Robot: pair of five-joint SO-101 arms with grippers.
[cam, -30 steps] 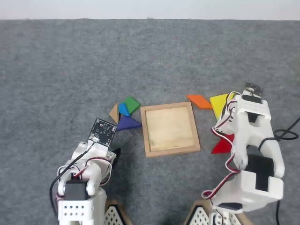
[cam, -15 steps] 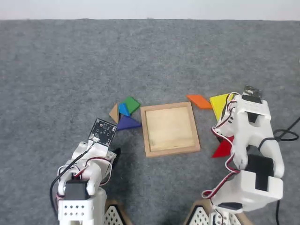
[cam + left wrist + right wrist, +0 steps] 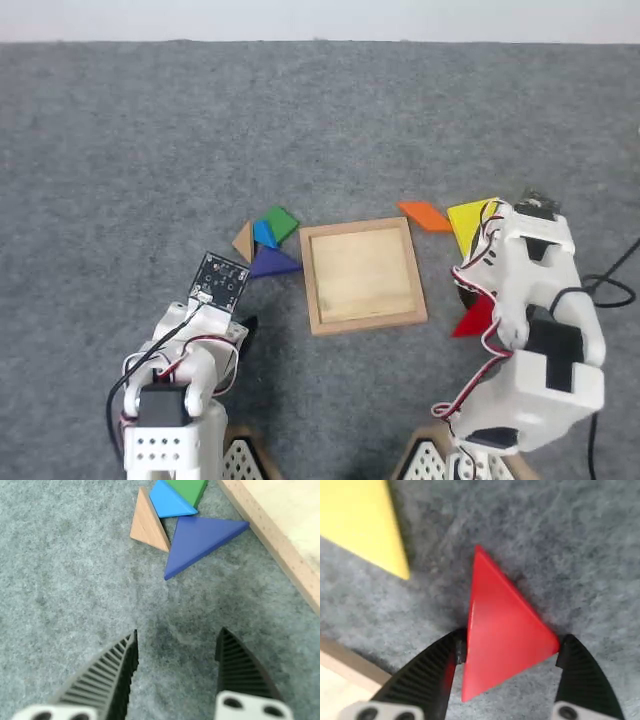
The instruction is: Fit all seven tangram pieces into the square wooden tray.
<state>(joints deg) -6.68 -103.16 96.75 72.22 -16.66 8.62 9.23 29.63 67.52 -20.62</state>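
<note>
The table (image 3: 150, 130), covered in grey felt, carries a square wooden tray (image 3: 308, 285) near its middle. Just left of it cluster a tan triangle (image 3: 242, 241), a blue triangle (image 3: 264, 235), a green piece (image 3: 282, 223) and a purple triangle (image 3: 270, 263). On the right lie an orange piece (image 3: 425, 215), a yellow triangle (image 3: 468, 222) and a red triangle (image 3: 473, 318).

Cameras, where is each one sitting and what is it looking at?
High view: fixed above the table, looking down on the tray and both arms.
Left wrist view: on the left arm, looking past its open left gripper at the purple triangle.
Right wrist view: on the right arm, looking at the right gripper open around the red triangle.
Shared: high and left wrist views both show the purple triangle.
</note>
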